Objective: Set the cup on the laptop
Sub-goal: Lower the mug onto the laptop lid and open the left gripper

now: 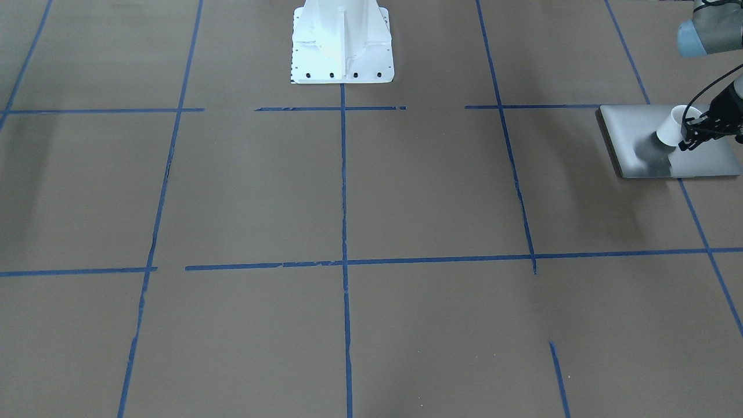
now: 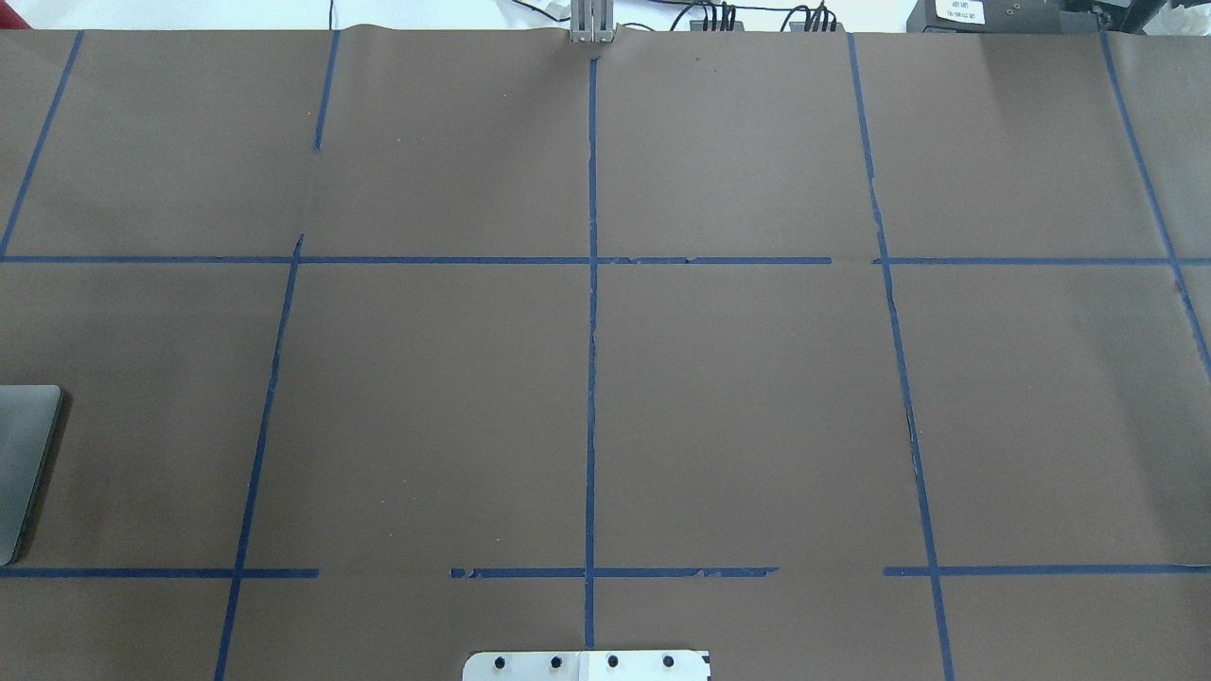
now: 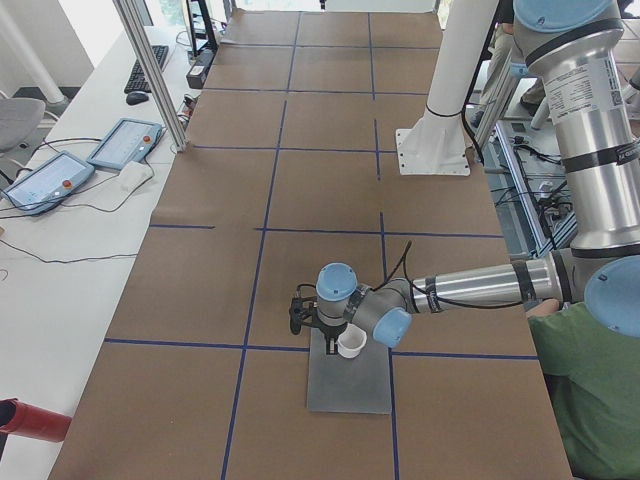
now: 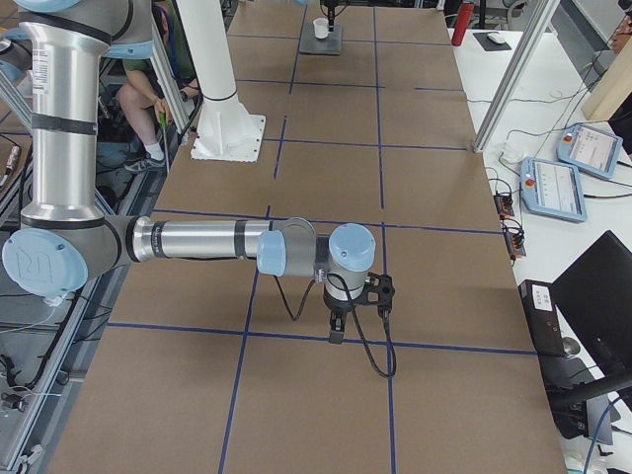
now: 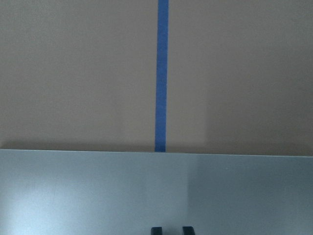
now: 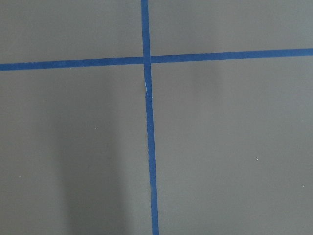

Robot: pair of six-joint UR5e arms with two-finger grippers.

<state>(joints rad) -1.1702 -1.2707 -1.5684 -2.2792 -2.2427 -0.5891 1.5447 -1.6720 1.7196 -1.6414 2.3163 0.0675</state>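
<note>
The silver-grey laptop [image 1: 638, 125] lies closed at the table's left end; it also shows in the overhead view [image 2: 24, 454], the left side view [image 3: 350, 385] and the left wrist view [image 5: 98, 191]. The small white cup [image 1: 672, 130] is over the lid, also in the left side view [image 3: 350, 346]. My left gripper [image 1: 689, 136] is shut on the cup's side. I cannot tell if the cup touches the lid. In the left wrist view the fingertips [image 5: 156, 229] stand close together and the cup is hidden. My right gripper [image 4: 341, 321] points down over bare table; I cannot tell its state.
The white robot pedestal [image 1: 342, 46] stands at the table's back middle. Blue tape lines [image 2: 591, 378] grid the brown table. Teach pendants [image 3: 125, 143] and a metal post [image 3: 150, 70] sit past the far edge. A person in green [image 3: 590, 400] sits by the robot.
</note>
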